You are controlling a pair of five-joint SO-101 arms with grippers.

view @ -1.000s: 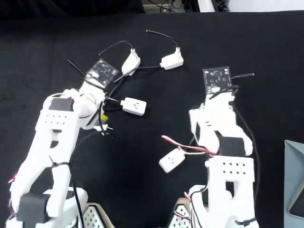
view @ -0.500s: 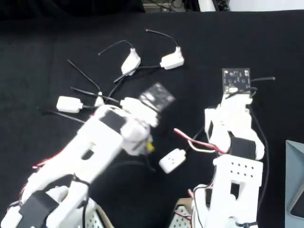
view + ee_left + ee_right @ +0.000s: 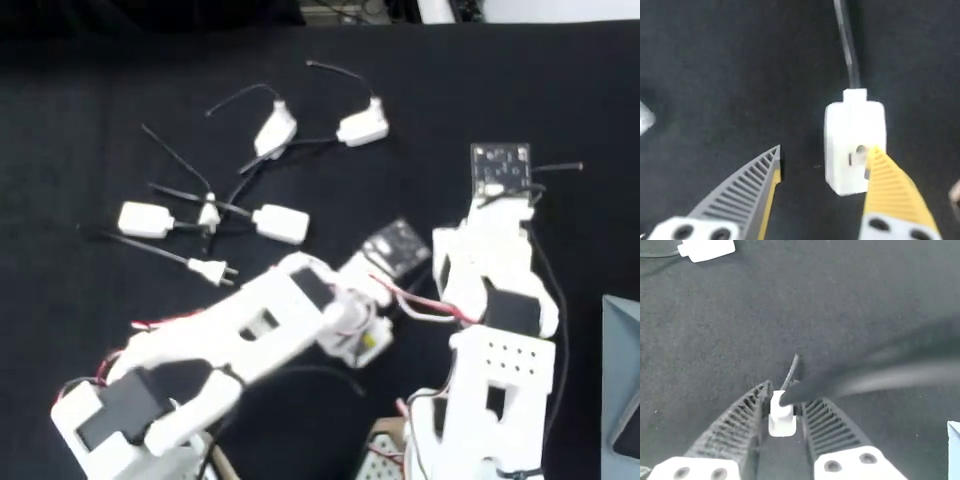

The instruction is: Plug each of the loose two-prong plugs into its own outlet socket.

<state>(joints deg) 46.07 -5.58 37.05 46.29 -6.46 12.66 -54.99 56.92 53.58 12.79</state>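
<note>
Plugs are not yet seated anywhere that I can make out. A bare plug lies on the black table with both prongs free, near a left socket and a middle socket but touching neither. Farther back lie a back-left piece and a back-right piece, corded, whether plug or socket I cannot tell. The right gripper is clamped on a small held plug above bare cloth, no socket beside it. The left gripper is spread wide over a near socket, one yellow finger across its face, nothing gripped. I judge the task barely begun: that socket needs steadying, the held plug bringing over, then every other pair.
</note>
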